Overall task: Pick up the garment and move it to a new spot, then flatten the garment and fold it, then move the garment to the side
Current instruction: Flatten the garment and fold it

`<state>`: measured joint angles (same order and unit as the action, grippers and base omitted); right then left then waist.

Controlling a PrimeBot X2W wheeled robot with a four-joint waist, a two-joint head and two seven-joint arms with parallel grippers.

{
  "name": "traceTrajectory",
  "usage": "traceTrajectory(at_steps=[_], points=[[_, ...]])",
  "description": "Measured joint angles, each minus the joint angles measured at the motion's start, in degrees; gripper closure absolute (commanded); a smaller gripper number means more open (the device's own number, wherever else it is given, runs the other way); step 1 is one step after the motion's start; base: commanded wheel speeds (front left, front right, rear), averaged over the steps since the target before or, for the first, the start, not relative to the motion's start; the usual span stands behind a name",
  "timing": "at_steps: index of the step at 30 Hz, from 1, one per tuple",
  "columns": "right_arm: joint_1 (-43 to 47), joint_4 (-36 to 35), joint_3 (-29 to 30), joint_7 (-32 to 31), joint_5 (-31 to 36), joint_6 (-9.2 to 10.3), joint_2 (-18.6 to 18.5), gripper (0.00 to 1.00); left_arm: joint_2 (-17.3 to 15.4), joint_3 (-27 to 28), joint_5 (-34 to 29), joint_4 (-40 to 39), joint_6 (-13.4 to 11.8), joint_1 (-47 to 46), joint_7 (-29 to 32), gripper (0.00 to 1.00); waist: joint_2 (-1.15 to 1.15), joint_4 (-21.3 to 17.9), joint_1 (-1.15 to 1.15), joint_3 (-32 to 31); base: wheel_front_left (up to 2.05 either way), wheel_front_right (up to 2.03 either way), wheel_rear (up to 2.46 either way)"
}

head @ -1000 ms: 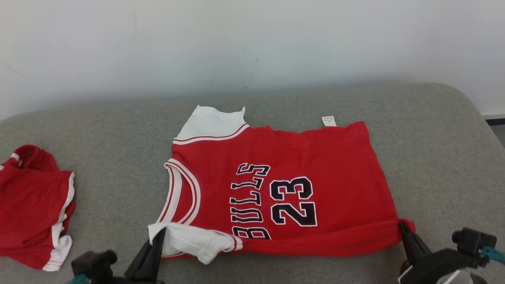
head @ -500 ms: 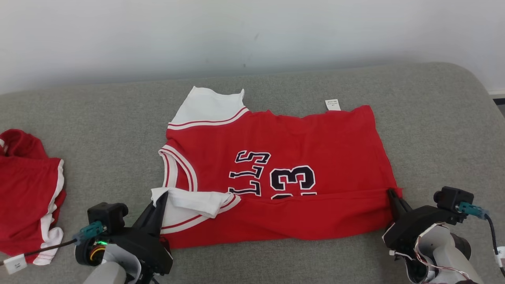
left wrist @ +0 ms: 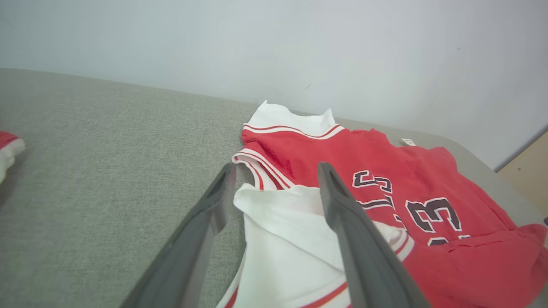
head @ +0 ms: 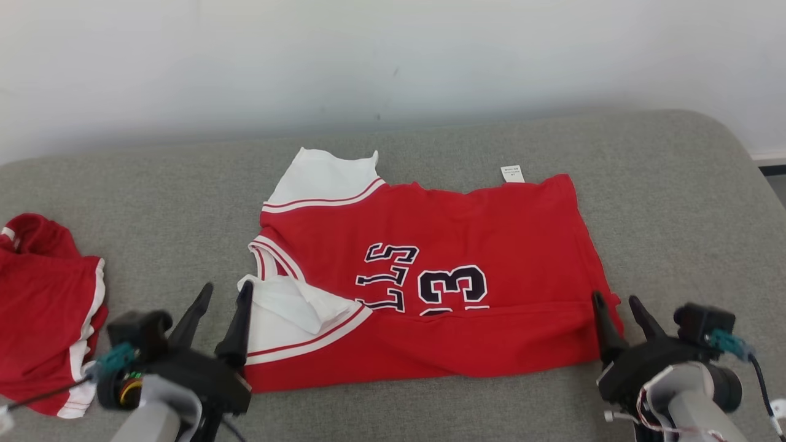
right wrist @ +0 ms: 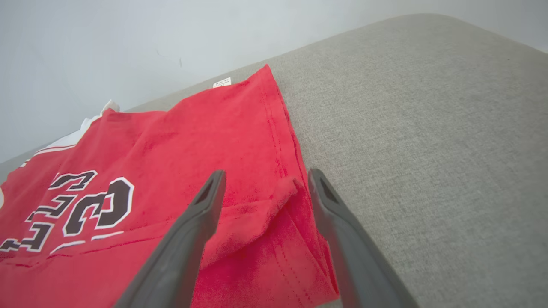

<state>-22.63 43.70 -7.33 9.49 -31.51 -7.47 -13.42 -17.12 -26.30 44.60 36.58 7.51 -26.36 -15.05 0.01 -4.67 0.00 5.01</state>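
Head view: the red short-sleeved basketball jersey with white sleeves and black "23" lettering [head: 491, 245] lies spread at the centre of the grey upholstered surface [head: 153, 215], in front of a pale wall [head: 393, 61]. The jersey's near edge is folded back over the body and covers the lower part of the lettering. A small white label [head: 511, 173] projects from the far edge. The left claw [head: 227, 285] stands at the near-left corner with its fingers apart; one fingertip overlaps the edge of the white sleeve and the other is over bare upholstery. The right claw [head: 614, 298] stands at the near-right corner, fingers apart, with one fingertip against the folded hem. A second crumpled red garment with white trim [head: 43, 325] lies well apart at the far left. Left wrist view: the left claw [left wrist: 277, 169] is spread wide, and the white sleeve [left wrist: 291, 239] lies between and beneath its fingers, not clamped. The jersey [left wrist: 325, 149] extends beyond it. Right wrist view: the right claw [right wrist: 266, 173] is spread wide, and the folded corner of the jersey [right wrist: 192, 137] lies loose between its fingers, on the upholstered surface [right wrist: 428, 128].
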Motion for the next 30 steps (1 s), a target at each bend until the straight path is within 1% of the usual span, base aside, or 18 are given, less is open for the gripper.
traceTrajectory(at_steps=[4,6,10,13,18,22,30], points=[[3.8,-0.6,-1.7,2.2,0.8,0.0,-1.4,0.0,0.2,5.5,-3.7,-4.1,0.0,6.9,0.0,0.0,0.0,0.2,-0.01,-1.0,0.0,0.0,0.0],[5.5,-0.9,-2.1,3.0,1.5,0.0,-1.9,0.0,0.7,7.1,-5.4,-5.5,0.0,10.1,0.0,0.0,0.0,0.4,-0.01,-1.3,0.0,0.0,0.0],[7.7,-1.1,-2.6,3.7,3.9,0.0,-2.6,0.0,1.7,8.3,-7.9,-6.8,0.0,15.0,0.0,0.0,0.0,0.5,-0.01,-1.7,0.0,0.0,0.0],[8.0,-0.5,-2.7,3.8,5.2,0.0,-2.6,0.0,2.3,7.8,-10.2,-6.4,0.0,16.9,0.0,0.0,0.0,0.4,-0.01,-1.9,0.0,0.0,0.0],[6.9,1.1,-2.4,3.9,6.6,0.0,-2.2,0.0,2.9,6.9,-13.7,-4.0,0.0,16.9,0.0,0.0,0.0,0.5,-0.01,-1.9,0.0,0.0,0.0],[5.2,3.5,-2.7,3.5,7.0,0.0,-1.9,0.0,3.9,6.5,-14.0,-1.4,0.0,15.8,0.0,0.0,0.0,0.5,-0.01,-1.7,0.0,0.0,0.0],[1.6,9.6,-4.0,3.1,8.0,0.0,-1.1,0.0,4.7,5.6,-13.8,4.7,0.0,11.7,0.0,0.0,-0.01,0.1,0.0,-0.6,0.0,0.0,0.0]])
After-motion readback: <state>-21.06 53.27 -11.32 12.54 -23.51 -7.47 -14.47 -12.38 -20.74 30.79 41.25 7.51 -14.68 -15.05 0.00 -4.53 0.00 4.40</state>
